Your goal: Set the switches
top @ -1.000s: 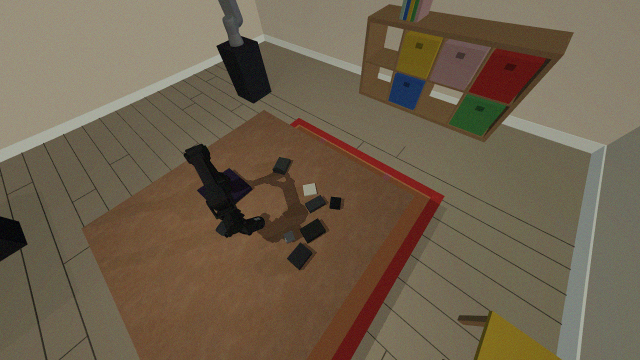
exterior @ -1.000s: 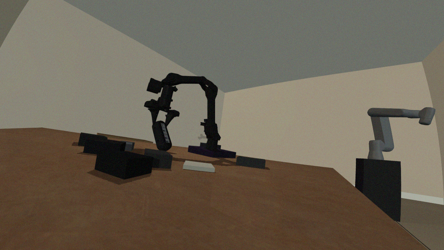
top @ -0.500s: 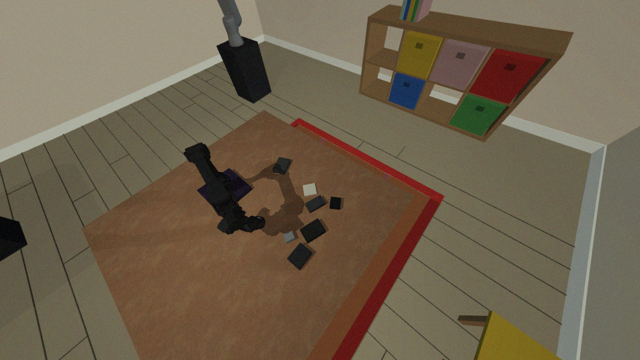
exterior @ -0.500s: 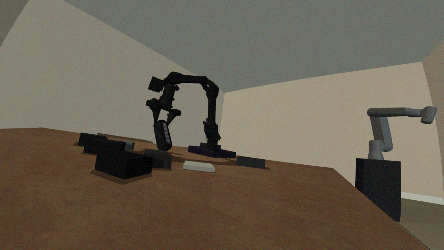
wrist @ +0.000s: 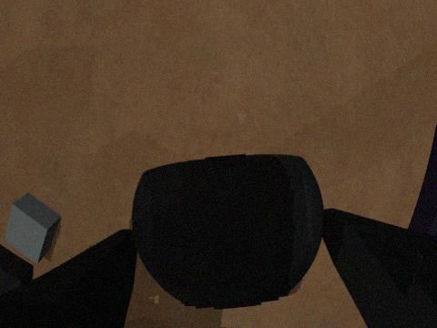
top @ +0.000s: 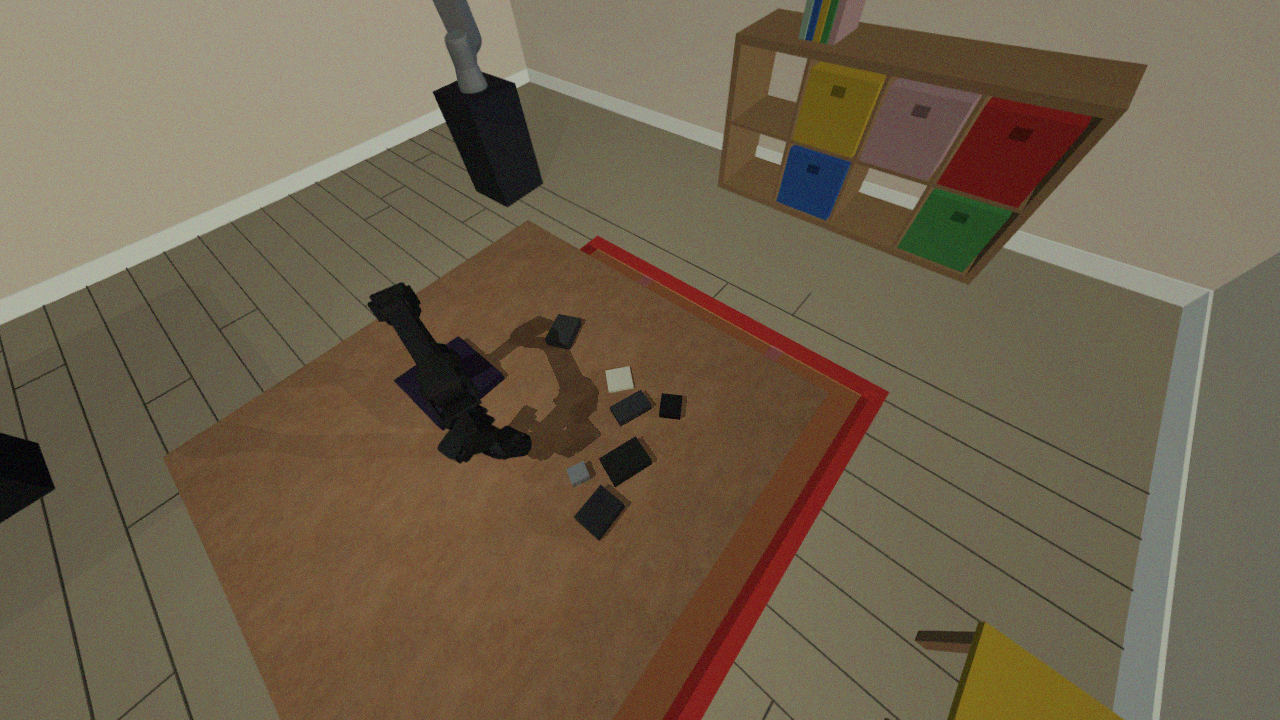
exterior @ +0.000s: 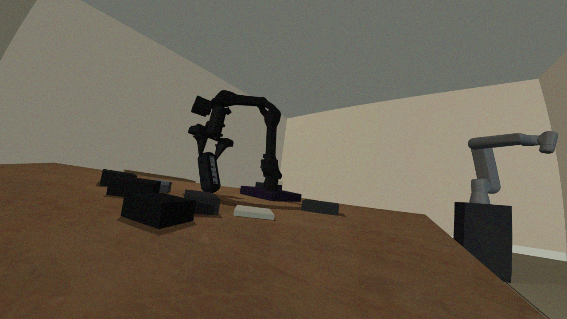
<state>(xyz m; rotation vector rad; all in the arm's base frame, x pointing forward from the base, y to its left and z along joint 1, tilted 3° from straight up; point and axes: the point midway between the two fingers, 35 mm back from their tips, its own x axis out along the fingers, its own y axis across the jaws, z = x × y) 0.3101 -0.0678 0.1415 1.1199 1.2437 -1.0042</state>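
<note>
The dark controller unit (top: pixel 513 441) (exterior: pixel 205 176) (wrist: pixel 218 246) hangs nearly upright on its end between my fingers, above the bench (top: pixel 384 573) (exterior: pixel 277 269) (wrist: pixel 228 68). My gripper (exterior: pixel 208 155) (wrist: pixel 229 233) is shut on it, one fingertip against each side near its upper end. In the exterior view a pale strip with a row of small dark marks runs down one long face; the marks are too small to read, and I cannot tell whether they are label squares or switches. In the wrist view only the unit's black end shows; the strip is hidden there.
A small grey block (top: pixel 578 472) (exterior: pixel 165 186) (wrist: pixel 26 232) lies near the unit. Several dark blocks, among them one dark module (top: pixel 626 460), and a white tile (top: pixel 618 379) (exterior: pixel 253 212) lie beyond. Another dark block (top: pixel 563 331) (exterior: pixel 320 206) lies apart. My arm's purple base (top: pixel 487 365) (exterior: pixel 291 195) stands behind.
</note>
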